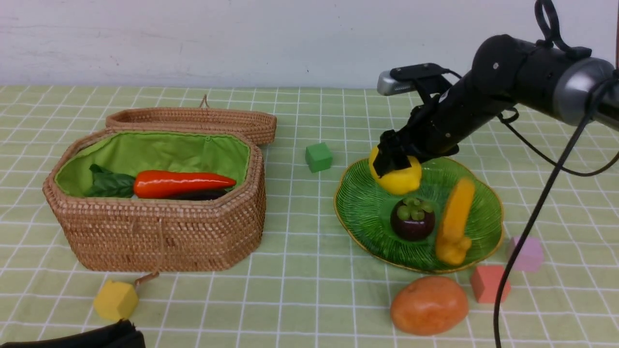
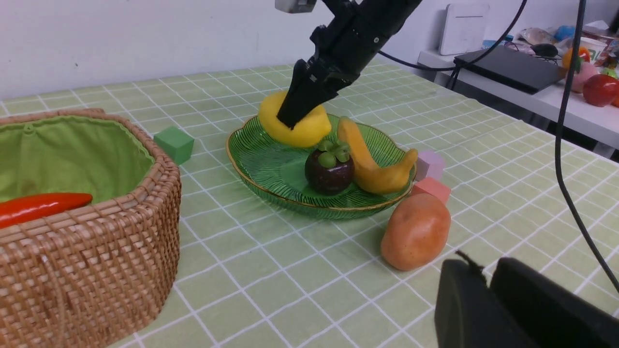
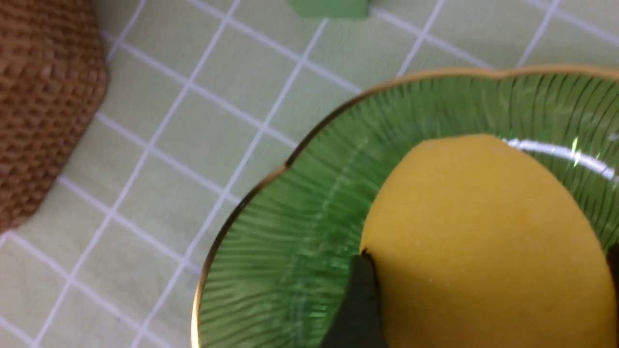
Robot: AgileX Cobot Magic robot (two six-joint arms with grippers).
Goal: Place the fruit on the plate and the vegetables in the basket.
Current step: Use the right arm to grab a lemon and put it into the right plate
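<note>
My right gripper [image 1: 394,164] is shut on the yellow lemon [image 1: 401,181], holding it low over the far left part of the green plate [image 1: 358,203]. Black fingers [image 3: 360,290] flank the lemon [image 3: 483,241] in the right wrist view. The banana [image 1: 454,217] and mangosteen [image 1: 412,220] lie on the plate. The orange-brown potato [image 1: 429,304] rests on the cloth in front of the plate. The red chili pepper and eggplant [image 1: 203,195] lie in the wicker basket [image 1: 159,237]. My left gripper [image 2: 488,280] is shut and empty, at the near left.
Small cubes stand on the checked cloth: green [image 1: 318,157] between basket and plate, yellow [image 1: 115,300] in front of the basket, red [image 1: 488,283] and pink [image 1: 527,253] by the plate's near right rim. The basket lid [image 1: 193,121] lies open behind it. A black cable [image 1: 532,222] hangs at right.
</note>
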